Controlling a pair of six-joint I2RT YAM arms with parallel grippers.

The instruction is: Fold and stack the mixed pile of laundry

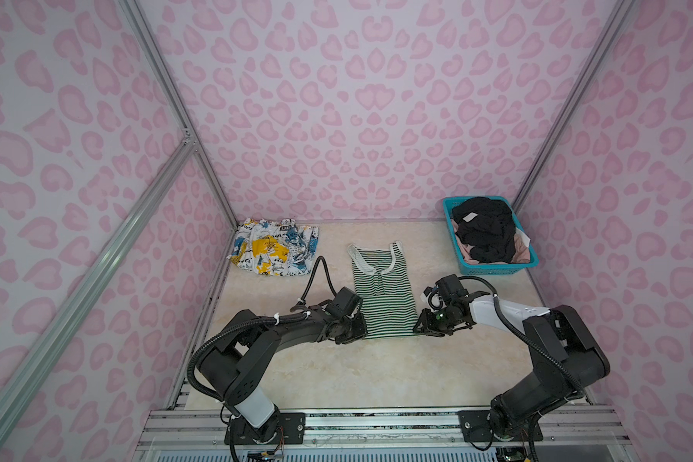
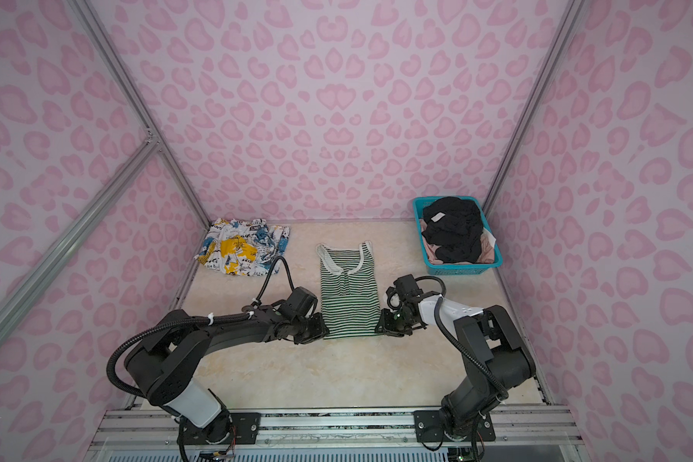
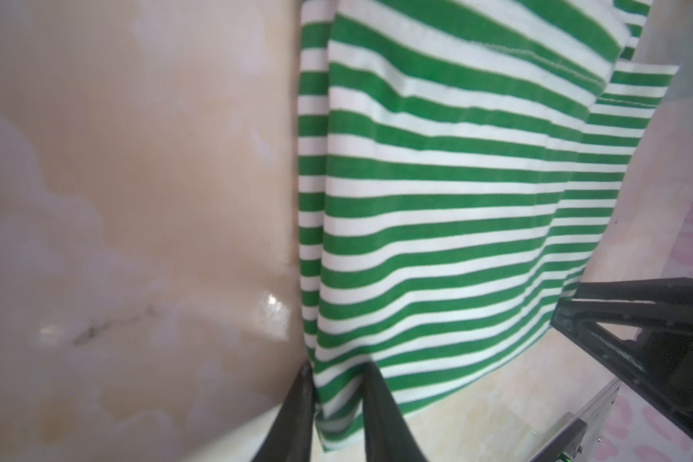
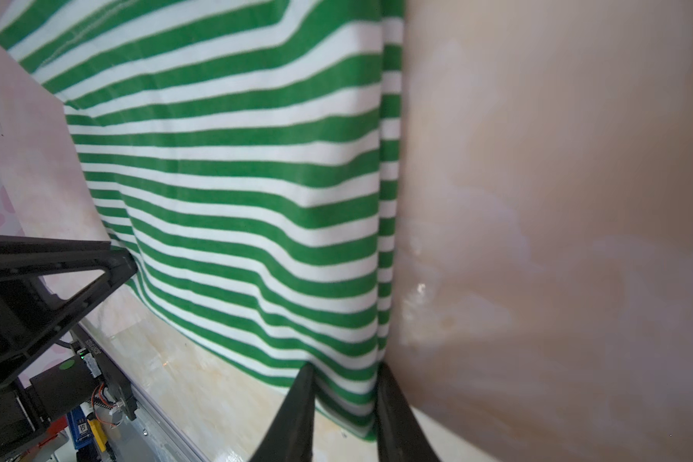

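A green-and-white striped top point(image 1: 383, 296) point(image 2: 349, 296) lies flat mid-table, neck toward the back wall. My left gripper point(image 1: 359, 330) point(image 2: 321, 326) sits at its near left hem corner and my right gripper point(image 1: 419, 324) point(image 2: 379, 324) at its near right corner. In the left wrist view the left gripper point(image 3: 337, 370) pinches bunched striped cloth point(image 3: 437, 200). In the right wrist view the right gripper point(image 4: 347, 370) pinches the other corner point(image 4: 237, 180). A white garment with blue and yellow splashes point(image 1: 275, 248) point(image 2: 243, 250) lies at the back left.
A teal mesh basket point(image 1: 497, 270) point(image 2: 463, 264) stands at the back right, holding a black garment point(image 1: 485, 230) point(image 2: 453, 228) over a pale pink one point(image 1: 519, 244) point(image 2: 487, 244). Pink-patterned walls close three sides. A metal rail runs along the near edge.
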